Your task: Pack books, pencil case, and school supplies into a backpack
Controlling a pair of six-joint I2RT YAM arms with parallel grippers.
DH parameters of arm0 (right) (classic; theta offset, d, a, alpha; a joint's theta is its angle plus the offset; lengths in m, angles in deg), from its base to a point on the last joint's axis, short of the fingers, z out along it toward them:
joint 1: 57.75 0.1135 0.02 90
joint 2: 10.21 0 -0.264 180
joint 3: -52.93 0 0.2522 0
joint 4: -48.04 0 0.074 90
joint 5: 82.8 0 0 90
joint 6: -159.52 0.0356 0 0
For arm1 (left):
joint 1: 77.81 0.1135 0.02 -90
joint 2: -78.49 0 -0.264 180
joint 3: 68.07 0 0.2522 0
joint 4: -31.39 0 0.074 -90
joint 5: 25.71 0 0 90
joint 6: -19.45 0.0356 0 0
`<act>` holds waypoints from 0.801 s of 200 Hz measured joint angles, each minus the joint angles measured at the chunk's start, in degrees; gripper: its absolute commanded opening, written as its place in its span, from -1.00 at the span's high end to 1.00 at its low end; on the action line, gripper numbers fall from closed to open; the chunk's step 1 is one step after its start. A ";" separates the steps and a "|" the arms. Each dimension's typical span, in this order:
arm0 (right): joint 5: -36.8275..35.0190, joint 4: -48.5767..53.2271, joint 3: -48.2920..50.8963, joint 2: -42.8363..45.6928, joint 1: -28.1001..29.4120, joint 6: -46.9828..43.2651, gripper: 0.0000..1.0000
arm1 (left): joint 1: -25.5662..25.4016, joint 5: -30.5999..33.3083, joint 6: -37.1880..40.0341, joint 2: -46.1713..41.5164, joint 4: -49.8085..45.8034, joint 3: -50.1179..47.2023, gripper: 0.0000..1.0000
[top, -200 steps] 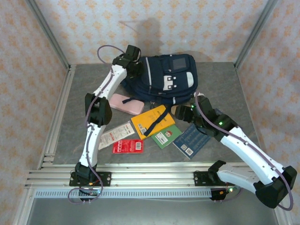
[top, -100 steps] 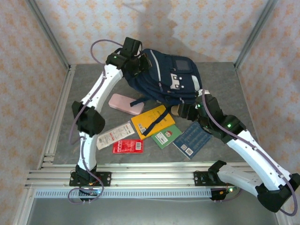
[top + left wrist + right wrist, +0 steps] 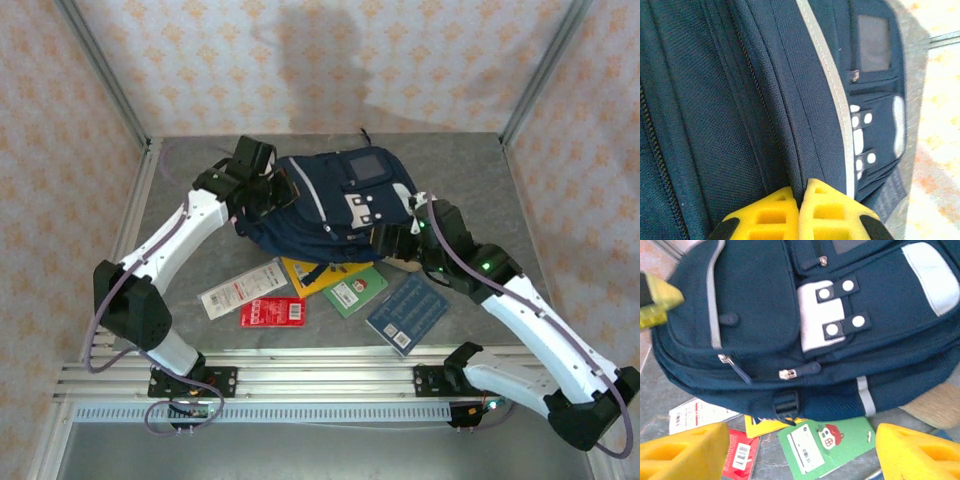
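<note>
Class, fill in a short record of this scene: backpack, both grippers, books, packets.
backpack: navy, lying on the table, front pocket up
left gripper: shut on backpack fabric
right gripper: open, at the backpack's near edge
books: orange-yellow book partly under backpack; green book, dark blue book nearer the front
packets: white packet, red packet, left of the books

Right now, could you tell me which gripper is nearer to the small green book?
Right. The right gripper is open just beyond the green book, at the near edge of the backpack; the left gripper is clamped on its left side.
</note>
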 measured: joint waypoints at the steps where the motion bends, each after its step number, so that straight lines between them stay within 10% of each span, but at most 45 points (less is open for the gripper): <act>1: 0.13 -0.22 0.04 -0.02 0.00 -0.02 -0.61 | 0.00 0.00 0.07 -0.15 0.04 -0.37 1.00; 160: 24.04 -18.10 -7.56 -35.52 -0.04 -0.66 -0.39 | -0.02 -0.48 4.39 -6.49 8.13 -16.63 1.00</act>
